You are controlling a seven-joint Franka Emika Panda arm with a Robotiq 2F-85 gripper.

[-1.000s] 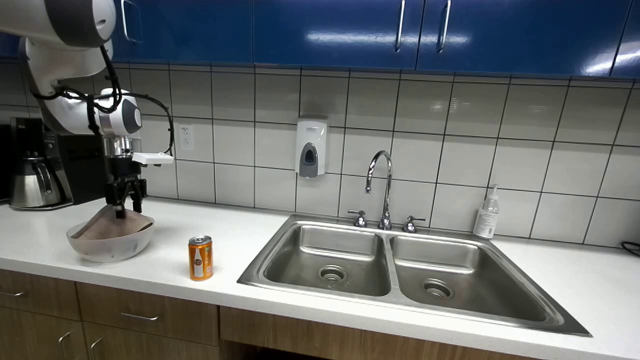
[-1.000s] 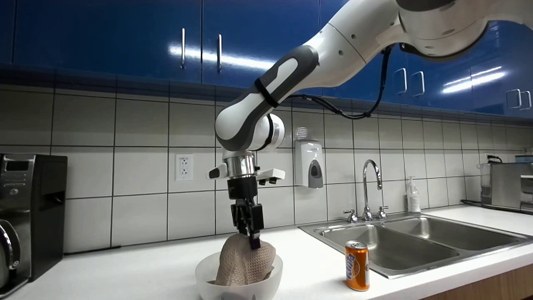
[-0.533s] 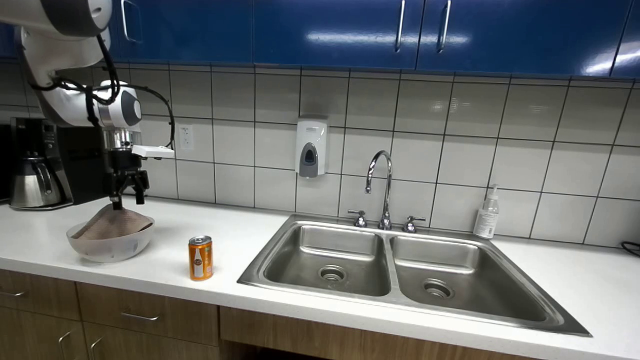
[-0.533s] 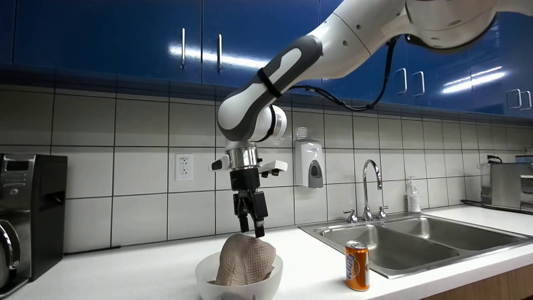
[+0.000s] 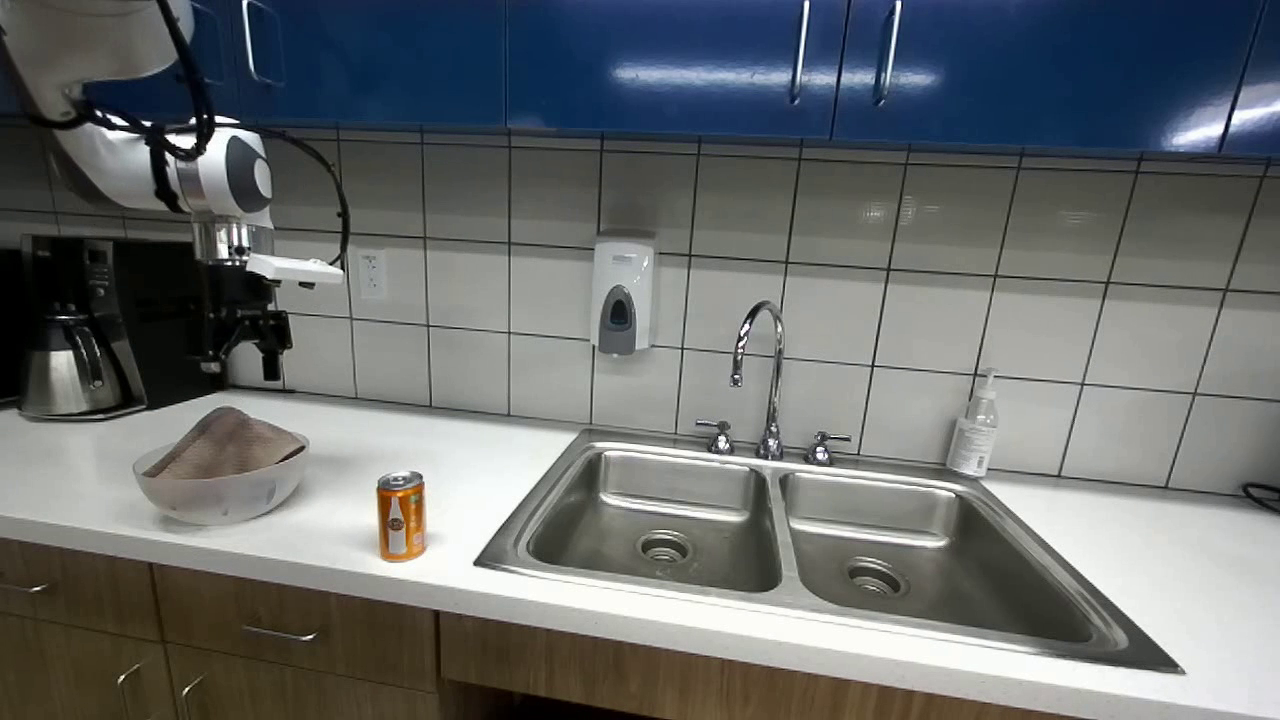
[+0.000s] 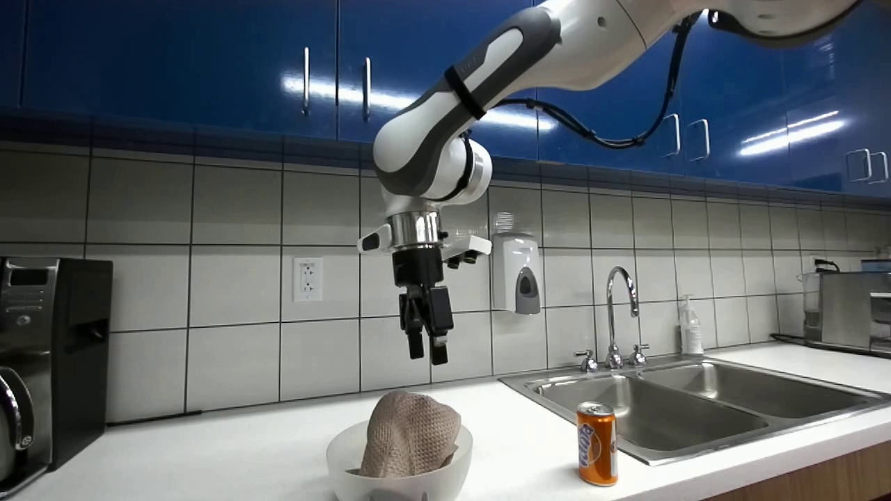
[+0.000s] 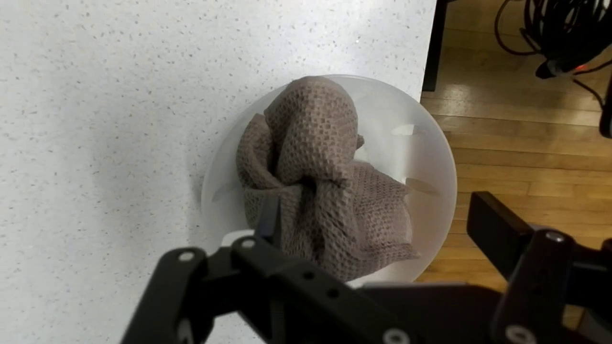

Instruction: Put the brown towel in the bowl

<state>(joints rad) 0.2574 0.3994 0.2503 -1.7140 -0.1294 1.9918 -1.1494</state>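
Observation:
The brown waffle-textured towel [image 5: 228, 445] lies bunched in the translucent white bowl [image 5: 222, 500], with its folded top rising above the rim. Both also show in an exterior view, the towel [image 6: 411, 435] and the bowl [image 6: 456, 473]. My gripper [image 5: 241, 367] is open and empty, pointing down above the towel with a clear gap, as an exterior view also shows [image 6: 427, 353]. In the wrist view the open fingers [image 7: 377, 220] are spread wide, with the towel [image 7: 315, 138] and bowl [image 7: 430, 157] below. One finger overlaps the towel in that view.
An orange can [image 5: 401, 520] stands on the counter between the bowl and the double sink [image 5: 783, 530]. A coffee maker [image 5: 75, 340] stands beyond the bowl by the wall. Blue cabinets [image 5: 660, 60] hang above. The counter's edge runs close to the bowl.
The gripper has opened off the towel and risen straight up, clear of it. The towel and bowl have stayed in place.

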